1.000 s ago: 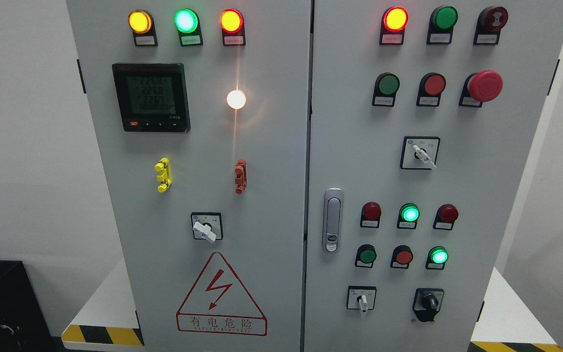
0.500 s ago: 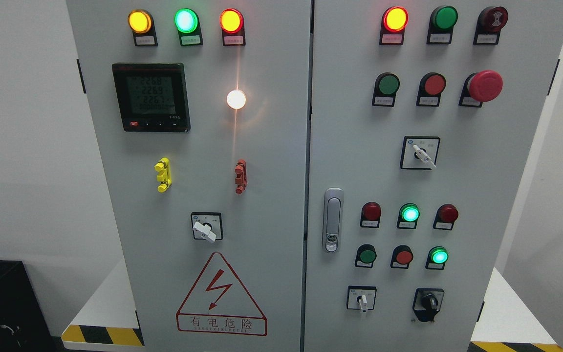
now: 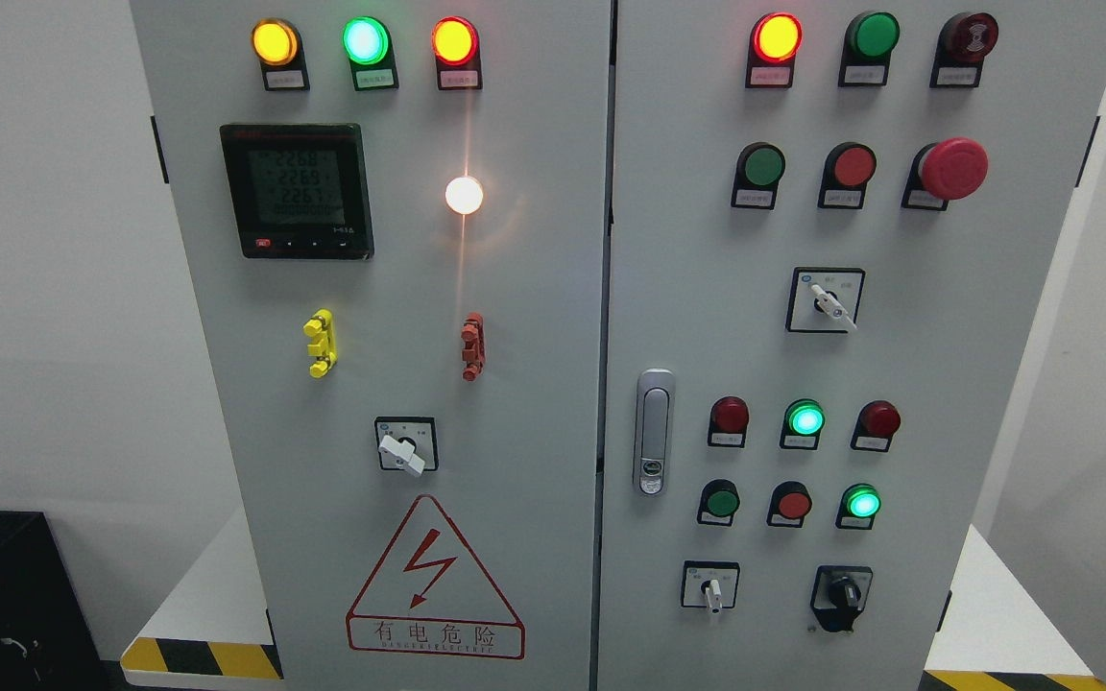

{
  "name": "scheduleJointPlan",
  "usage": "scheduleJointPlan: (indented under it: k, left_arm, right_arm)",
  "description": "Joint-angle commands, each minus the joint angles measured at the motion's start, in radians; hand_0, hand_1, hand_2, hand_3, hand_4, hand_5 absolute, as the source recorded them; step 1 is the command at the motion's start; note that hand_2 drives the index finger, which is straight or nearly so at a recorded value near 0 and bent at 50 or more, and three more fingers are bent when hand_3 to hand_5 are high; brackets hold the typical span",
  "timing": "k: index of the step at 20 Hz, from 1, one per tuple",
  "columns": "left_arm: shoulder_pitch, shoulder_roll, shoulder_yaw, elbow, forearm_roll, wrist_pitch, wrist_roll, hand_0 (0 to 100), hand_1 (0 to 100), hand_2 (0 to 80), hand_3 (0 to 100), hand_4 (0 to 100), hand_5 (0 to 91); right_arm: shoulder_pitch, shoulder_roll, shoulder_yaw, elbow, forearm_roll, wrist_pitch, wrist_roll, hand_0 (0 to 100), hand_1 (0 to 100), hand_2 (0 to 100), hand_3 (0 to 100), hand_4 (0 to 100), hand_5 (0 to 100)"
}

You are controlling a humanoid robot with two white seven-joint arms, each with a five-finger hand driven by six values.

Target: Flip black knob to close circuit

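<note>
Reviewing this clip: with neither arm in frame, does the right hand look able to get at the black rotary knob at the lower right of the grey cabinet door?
Probably yes. The black rotary knob sits exposed on the grey cabinet door, with nothing in front. The hand itself is out of view, so reach can't be confirmed.

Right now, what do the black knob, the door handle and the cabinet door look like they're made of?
Black knob: likely hard plastic, matte black with a dull sheen. Door handle: probably metal or chromed plastic, silvery with bright reflections. Cabinet door: apparently painted sheet metal, flat, even light-grey, soft glare. No robot hand shows.
</note>
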Motion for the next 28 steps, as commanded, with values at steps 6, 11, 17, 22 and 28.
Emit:
scheduleJointPlan:
  k: [6, 11, 17, 22, 28]
  left_arm:
    - [0.023, 0.000, 0.000, -0.029, 0.000, 0.000, -0.001, 12, 56, 0.0, 0, 0, 0.0]
    - [0.023, 0.000, 0.000, -0.029, 0.000, 0.000, -0.001, 12, 56, 0.0, 0, 0, 0.0]
    - [0.023, 0.000, 0.000, -0.029, 0.000, 0.000, -0.001, 12, 56, 0.0, 0, 0, 0.0]
    - [0.023, 0.000, 0.000, -0.029, 0.000, 0.000, -0.001, 12, 56, 0.0, 0, 0, 0.0]
    - [0.023, 0.000, 0.000, -0.029, 0.000, 0.000, -0.001, 12, 56, 0.0, 0, 0, 0.0]
  right_arm:
    - [-0.003, 0.000, 0.046, -0.359, 0.157, 0.093, -0.019, 0, 0, 88, 100, 96, 100]
    - [-0.007, 0.000, 0.056, -0.456, 0.254, 0.160, -0.007, 0, 0, 89, 100, 97, 100]
    - [-0.007, 0.001, 0.053, -0.552, 0.361, 0.185, 0.022, 0, 0, 91, 100, 99, 100]
    - [-0.033, 0.000, 0.047, -0.603, 0.426, 0.194, 0.053, 0, 0, 94, 100, 100, 100]
    - [-0.076, 0.010, 0.053, -0.655, 0.532, 0.272, 0.096, 0, 0, 94, 100, 100, 100]
